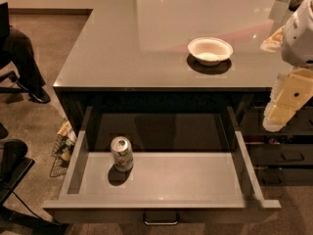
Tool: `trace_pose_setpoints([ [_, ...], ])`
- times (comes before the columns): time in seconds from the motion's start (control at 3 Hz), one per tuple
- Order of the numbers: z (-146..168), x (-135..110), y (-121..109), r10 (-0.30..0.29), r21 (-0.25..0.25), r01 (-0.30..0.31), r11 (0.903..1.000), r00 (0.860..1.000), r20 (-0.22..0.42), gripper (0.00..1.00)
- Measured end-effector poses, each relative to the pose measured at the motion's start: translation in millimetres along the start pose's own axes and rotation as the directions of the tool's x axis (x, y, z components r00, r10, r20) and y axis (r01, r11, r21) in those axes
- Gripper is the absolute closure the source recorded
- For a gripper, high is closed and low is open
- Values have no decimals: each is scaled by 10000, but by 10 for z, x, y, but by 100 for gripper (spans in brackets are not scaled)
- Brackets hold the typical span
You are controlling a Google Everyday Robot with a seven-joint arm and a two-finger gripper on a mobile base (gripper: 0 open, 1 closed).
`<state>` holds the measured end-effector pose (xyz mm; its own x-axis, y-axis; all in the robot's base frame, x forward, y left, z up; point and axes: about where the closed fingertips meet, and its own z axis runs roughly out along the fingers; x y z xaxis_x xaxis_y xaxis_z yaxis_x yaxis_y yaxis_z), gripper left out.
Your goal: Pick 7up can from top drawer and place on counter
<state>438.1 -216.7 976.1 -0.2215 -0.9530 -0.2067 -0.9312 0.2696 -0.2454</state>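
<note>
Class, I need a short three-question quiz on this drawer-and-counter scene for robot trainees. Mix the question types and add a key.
1. True or false: the 7up can lies on its side in the open top drawer.
2. What stands on the counter? A) a white bowl B) a mug C) a second can
3. Fill in: the gripper hangs at the ___ edge of the view, above the drawer's side and apart from the can.

Key: 1 false, it stands upright on the drawer floor, left of the middle. 2 A. 3 right.
</note>
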Motion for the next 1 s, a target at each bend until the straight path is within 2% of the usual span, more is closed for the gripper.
trace_pose_setpoints([
  [0.33,0,0,0,0,0,0,10000,10000,0,0],
  [0.67,84,-133,-38,129,60,-136,9999,9950,994,0],
  [1.0,708,-454,-3,236,-351,-113,9993,9277,3726,0],
])
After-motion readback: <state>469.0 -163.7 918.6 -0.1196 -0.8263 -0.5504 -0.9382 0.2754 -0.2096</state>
